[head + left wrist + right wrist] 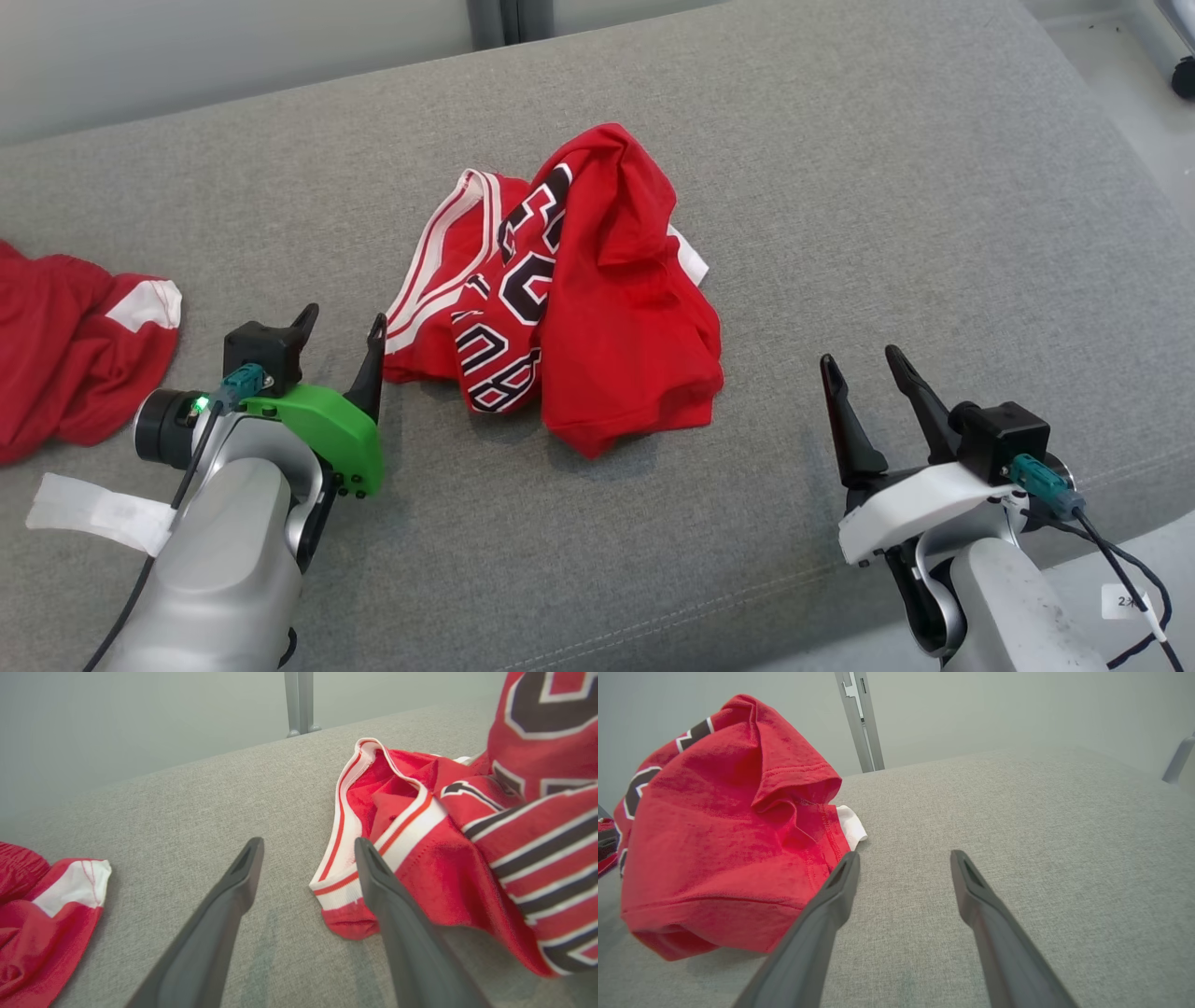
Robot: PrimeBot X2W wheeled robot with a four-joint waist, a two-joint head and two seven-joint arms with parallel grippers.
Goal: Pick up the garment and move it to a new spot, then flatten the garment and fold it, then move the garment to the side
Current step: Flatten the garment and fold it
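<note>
Your garment lies bunched mid-cushion, ahead of both claws; your left gripper, wide and empty, sits just beside its edge, while the right gripper, equally wide, stands farther off

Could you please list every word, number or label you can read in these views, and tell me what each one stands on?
jersey: large black, white-edged characters on the crumpled red cloth; the folds break them up, so none can be read for certain.
"2": on the white tag at the head view's lower right; what follows it is too small to read.
white strip at the head view's lower left: faint print, too blurred to read.
</note>
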